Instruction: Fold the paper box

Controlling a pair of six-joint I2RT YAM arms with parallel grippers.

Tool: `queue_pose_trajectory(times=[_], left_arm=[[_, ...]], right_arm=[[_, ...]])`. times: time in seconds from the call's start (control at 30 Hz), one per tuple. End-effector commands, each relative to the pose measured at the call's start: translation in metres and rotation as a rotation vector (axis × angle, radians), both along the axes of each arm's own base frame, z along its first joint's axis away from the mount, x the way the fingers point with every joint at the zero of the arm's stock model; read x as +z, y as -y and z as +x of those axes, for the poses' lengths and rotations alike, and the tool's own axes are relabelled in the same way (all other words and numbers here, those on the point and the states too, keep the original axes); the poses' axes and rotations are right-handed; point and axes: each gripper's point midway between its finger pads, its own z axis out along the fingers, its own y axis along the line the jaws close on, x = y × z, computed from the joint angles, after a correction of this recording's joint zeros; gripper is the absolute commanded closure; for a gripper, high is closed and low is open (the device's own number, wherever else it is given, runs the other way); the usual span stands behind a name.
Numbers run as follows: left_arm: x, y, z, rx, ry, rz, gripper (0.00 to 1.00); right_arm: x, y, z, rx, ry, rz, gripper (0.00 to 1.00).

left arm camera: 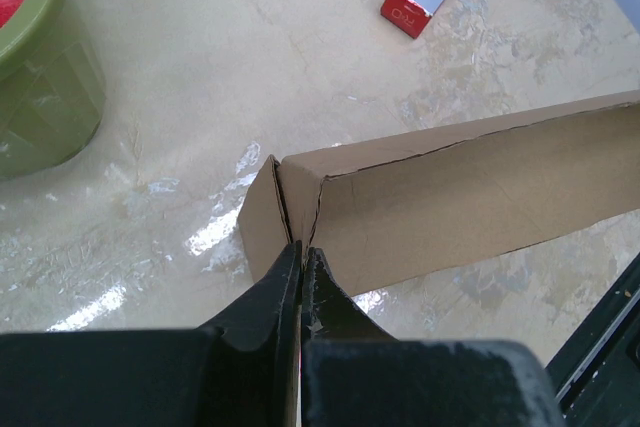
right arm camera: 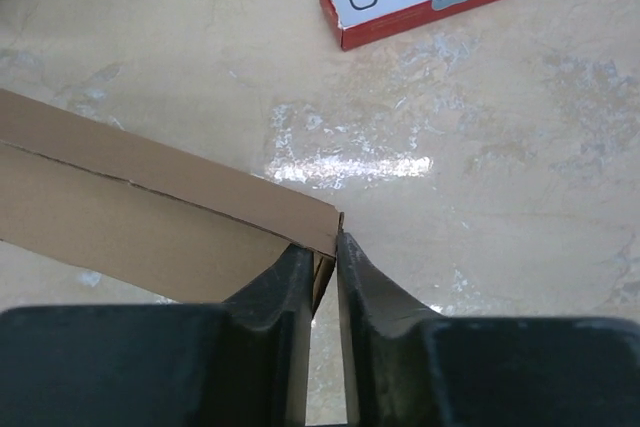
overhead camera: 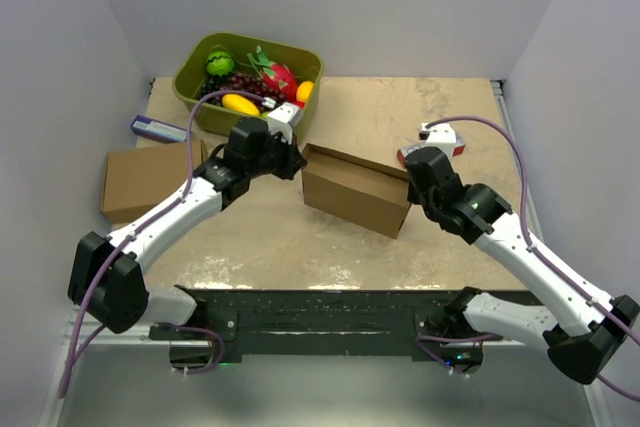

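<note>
Paper box (overhead camera: 355, 190) hangs above mid-tabletop (overhead camera: 270, 237), we hold both ends: left pincer (overhead camera: 297, 161) clamped on its end flap, right pincer (overhead camera: 410, 185) on opposite corner. Looks mid-fold; next we need flaps tucked in evenly.

Both arms reach inward, left tool (left arm camera: 300, 257) and right tool (right arm camera: 326, 252) pinched closed.

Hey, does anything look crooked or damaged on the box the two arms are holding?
The paper box is held slanted to the table edge; at the end pinched by the left gripper, a side flap splays outward instead of lying flush. No tears or spills show.
</note>
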Motion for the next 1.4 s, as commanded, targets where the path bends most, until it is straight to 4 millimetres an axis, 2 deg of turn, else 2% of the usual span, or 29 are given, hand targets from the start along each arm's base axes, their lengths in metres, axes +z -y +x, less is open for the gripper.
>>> queue_pose_trajectory(times=[0.0, 0.07, 0.2, 0.3, 0.47, 0.57, 0.77, 1.0, 1.07, 1.13, 1.17, 1.37], left_arm=[[-0.042, -0.001, -0.025, -0.048, -0.145, 0.094, 1.00], [-0.041, 0.002, -0.024, -0.051, -0.135, 0.086, 1.00], [-0.039, 0.004, -0.023, -0.049, -0.119, 0.080, 1.00], [-0.035, 0.004, -0.021, -0.048, -0.103, 0.075, 1.00], [-0.028, 0.012, -0.021, -0.077, -0.089, 0.049, 1.00], [-0.031, 0.017, -0.025, -0.103, -0.103, 0.039, 1.00], [-0.024, 0.025, -0.032, -0.145, -0.092, -0.022, 1.00], [-0.013, 0.027, -0.035, -0.168, -0.070, -0.050, 1.00], [-0.012, 0.028, -0.037, -0.181, -0.068, -0.053, 0.93], [-0.010, 0.028, -0.037, -0.187, -0.059, -0.050, 0.81], [-0.008, 0.027, -0.037, -0.188, -0.054, -0.051, 0.71], [0.008, 0.026, -0.033, -0.180, -0.002, -0.055, 0.53]], right_arm=[[-0.004, -0.011, 0.004, 0.026, 0.010, 0.049, 0.94], [-0.010, -0.012, 0.004, 0.025, 0.002, 0.050, 1.00], [-0.033, -0.013, -0.003, 0.030, -0.059, 0.046, 1.00], [-0.042, -0.014, -0.009, 0.031, -0.078, 0.061, 1.00], [-0.042, -0.024, -0.009, 0.034, -0.067, 0.095, 1.00], [-0.051, -0.027, -0.010, 0.029, -0.083, 0.081, 1.00], [-0.077, -0.015, -0.018, -0.008, -0.128, 0.013, 1.00], [-0.084, -0.013, -0.025, -0.009, -0.137, 0.026, 1.00], [-0.083, -0.013, -0.026, -0.010, -0.133, 0.025, 1.00], [-0.081, -0.012, -0.026, -0.012, -0.124, 0.027, 1.00], [-0.080, -0.011, -0.026, -0.013, -0.120, 0.028, 1.00], [-0.077, -0.011, -0.027, -0.011, -0.114, 0.035, 1.00]])
